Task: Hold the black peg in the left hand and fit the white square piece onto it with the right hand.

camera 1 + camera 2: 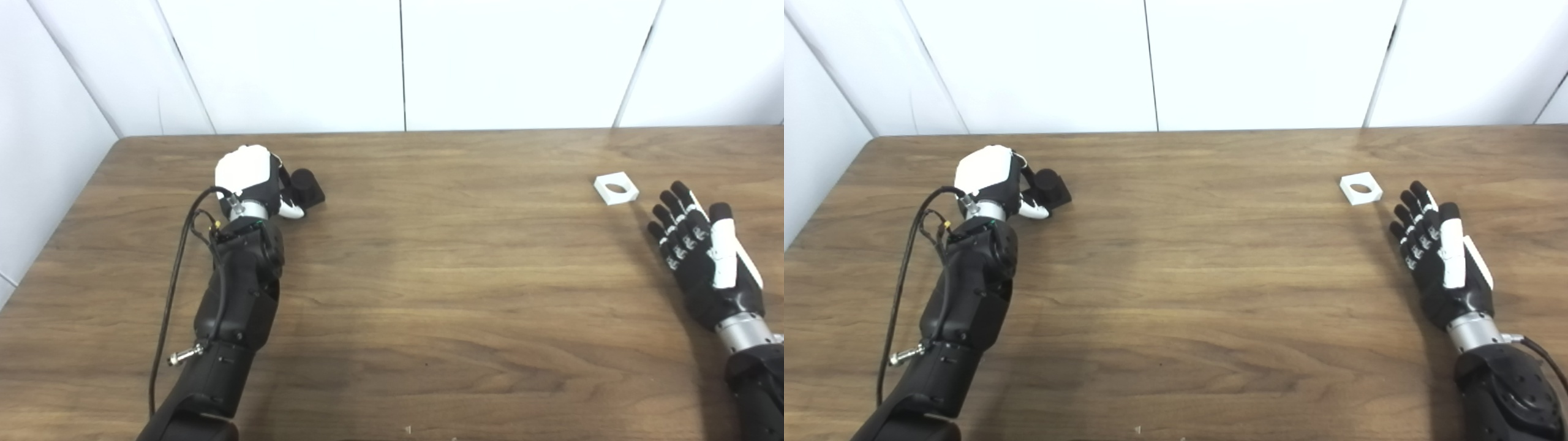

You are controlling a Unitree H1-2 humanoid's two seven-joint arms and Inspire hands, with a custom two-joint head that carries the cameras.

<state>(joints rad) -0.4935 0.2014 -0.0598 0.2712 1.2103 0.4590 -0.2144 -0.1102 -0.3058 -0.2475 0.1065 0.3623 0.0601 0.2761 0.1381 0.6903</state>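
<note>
Meanwhile, left hand (251, 177) is at the black peg (306, 187).
Right hand (704, 251) spread, empty; white square piece (616, 188) near, at its 11 o'clock.

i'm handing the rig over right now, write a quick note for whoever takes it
Left hand: at the black peg at the table's far left; the peg looks to be resting on the wood, and whether it is firmly gripped cannot be told.
Right hand: open, fingers spread, holding nothing, just short of the white square piece.
The piece lies flat on the table, hole up, far right.
Done: left hand has reached the peg.
Left: lift the peg, pick up the piece, fit it on.
</note>
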